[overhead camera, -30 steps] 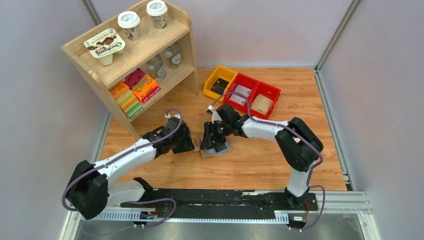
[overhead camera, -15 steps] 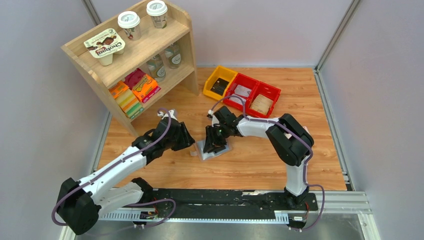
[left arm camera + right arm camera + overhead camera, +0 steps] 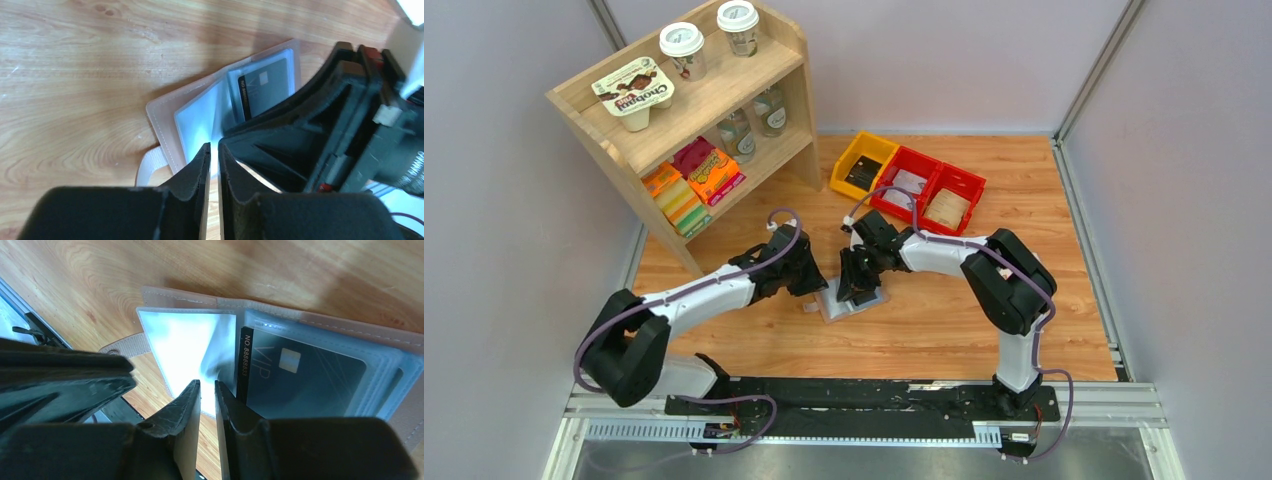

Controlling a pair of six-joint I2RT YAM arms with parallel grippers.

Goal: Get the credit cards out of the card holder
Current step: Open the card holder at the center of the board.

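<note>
The card holder (image 3: 837, 303) lies open on the wooden table between both grippers. In the left wrist view the holder (image 3: 200, 125) shows a pale border, blue-grey translucent sleeves and a black credit card (image 3: 265, 90) in its far panel. In the right wrist view the black card (image 3: 305, 377), marked VIP, sits in the right panel of the holder (image 3: 185, 345); the left sleeve looks empty. My left gripper (image 3: 214, 150) has its jaws almost together, tips over the left sleeve. My right gripper (image 3: 207, 387) is likewise nearly closed, tips at the fold beside the black card. No other cards show.
A yellow bin (image 3: 862, 160) and two red bins (image 3: 929, 190) stand behind the holder, with items inside. A wooden shelf (image 3: 694, 110) with cups, bottles and packets stands at the back left. The holder's small strap tab (image 3: 150, 167) sticks out at its near-left edge.
My left gripper has moved right, closer to the holder, and the left arm has folded in. My right gripper has barely shifted sideways and the holder stayed roughly where it was.
</note>
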